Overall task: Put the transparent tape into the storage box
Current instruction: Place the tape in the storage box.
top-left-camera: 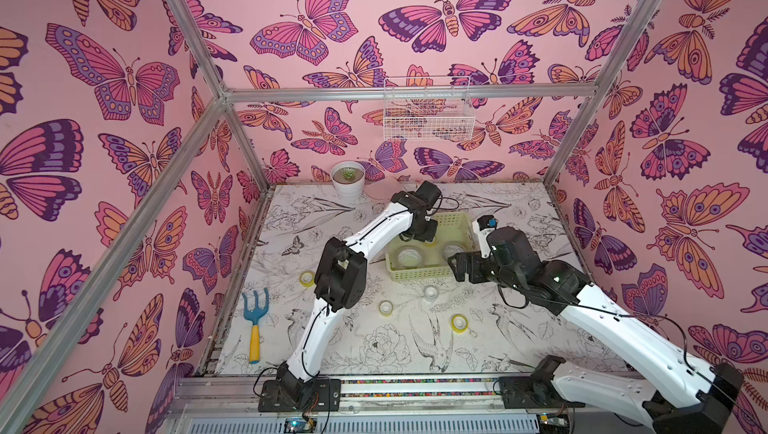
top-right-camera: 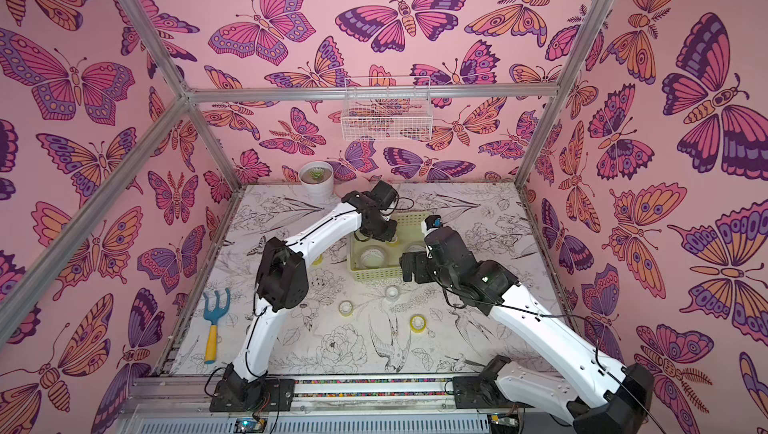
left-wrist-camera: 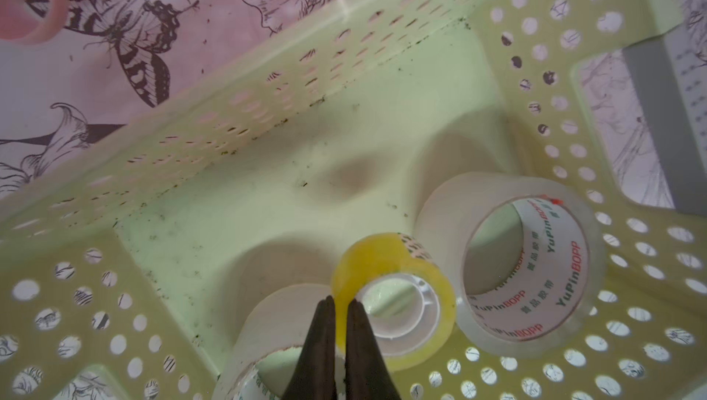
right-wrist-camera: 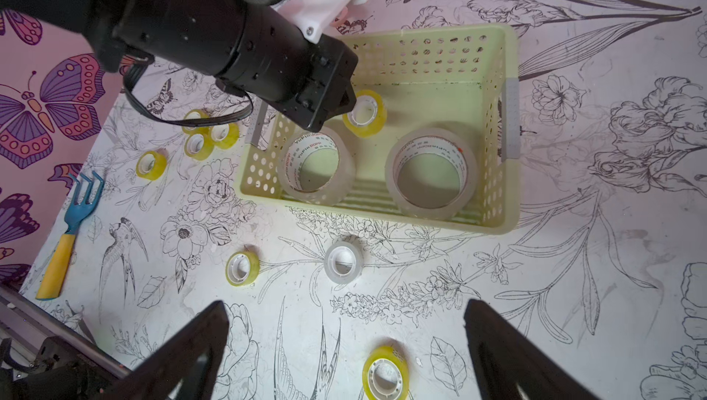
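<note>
Left gripper (left-wrist-camera: 341, 301) pinches yellow tape (left-wrist-camera: 367, 260) over box (left-wrist-camera: 229, 118)

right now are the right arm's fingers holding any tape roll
No, the right fingers stand wide apart above the table, gripping nothing; a yellow roll lies loose on the table below them.

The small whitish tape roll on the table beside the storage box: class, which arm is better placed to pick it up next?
Right, probably. The right gripper is open, empty above the table near that whitish roll; the left gripper is shut on a yellow roll over the storage box.
</note>
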